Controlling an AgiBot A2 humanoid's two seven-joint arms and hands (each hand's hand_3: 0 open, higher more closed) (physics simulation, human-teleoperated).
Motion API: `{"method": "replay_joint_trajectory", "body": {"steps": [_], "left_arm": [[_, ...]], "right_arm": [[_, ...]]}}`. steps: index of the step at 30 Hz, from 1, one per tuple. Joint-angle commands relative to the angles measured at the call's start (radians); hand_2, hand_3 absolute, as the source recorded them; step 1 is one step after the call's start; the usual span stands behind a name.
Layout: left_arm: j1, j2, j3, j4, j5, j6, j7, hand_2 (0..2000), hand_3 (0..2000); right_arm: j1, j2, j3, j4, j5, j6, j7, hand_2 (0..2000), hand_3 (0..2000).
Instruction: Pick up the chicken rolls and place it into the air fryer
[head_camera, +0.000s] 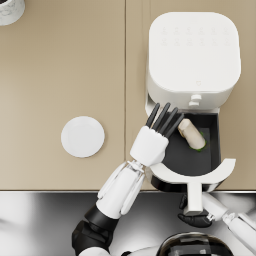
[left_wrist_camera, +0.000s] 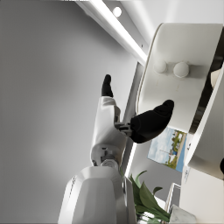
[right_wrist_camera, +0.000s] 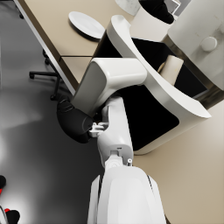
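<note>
Chicken roll (head_camera: 192, 134), a pale, short cylinder with a bit of green at one end, lies inside the black drawer (head_camera: 210, 150) of the air fryer (head_camera: 192, 55), near its back. The left hand (head_camera: 155, 135) hovers at the drawer's edge, just beside the roll, with dark fingers (head_camera: 162, 119) spread and holding nothing. The right hand (head_camera: 195, 212) grips the white drawer handle (head_camera: 194, 189) from below the desk's (head_camera: 60, 75) edge. It seems the placing is done. If the drawer is pushed in now, the left fingers could be caught, or the smooth roll could slide. The fryer body is white, glossy and rounded. A round white plate (head_camera: 82, 136) rests on the matte beige desk.
</note>
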Motion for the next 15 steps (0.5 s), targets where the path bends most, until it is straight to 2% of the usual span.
{"method": "replay_joint_trajectory", "body": {"steps": [1, 7, 15], "left_arm": [[-0.079, -0.064, -0.144, -0.125, 0.000, 0.002, 0.000, 0, 0], [-0.190, -0.112, -0.332, -0.207, 0.000, 0.006, 0.000, 0, 0], [-0.218, -0.108, -0.479, -0.211, -0.001, 0.007, 0.000, 0, 0]], "right_arm": [[0.034, -0.365, 0.052, 0.117, -0.001, 0.003, -0.001, 2000, 2000], [0.147, -0.388, 0.043, 0.008, -0.003, 0.032, 0.004, 2000, 2000], [0.293, -0.384, 0.043, -0.109, -0.004, 0.107, 0.011, 2000, 2000]]}}
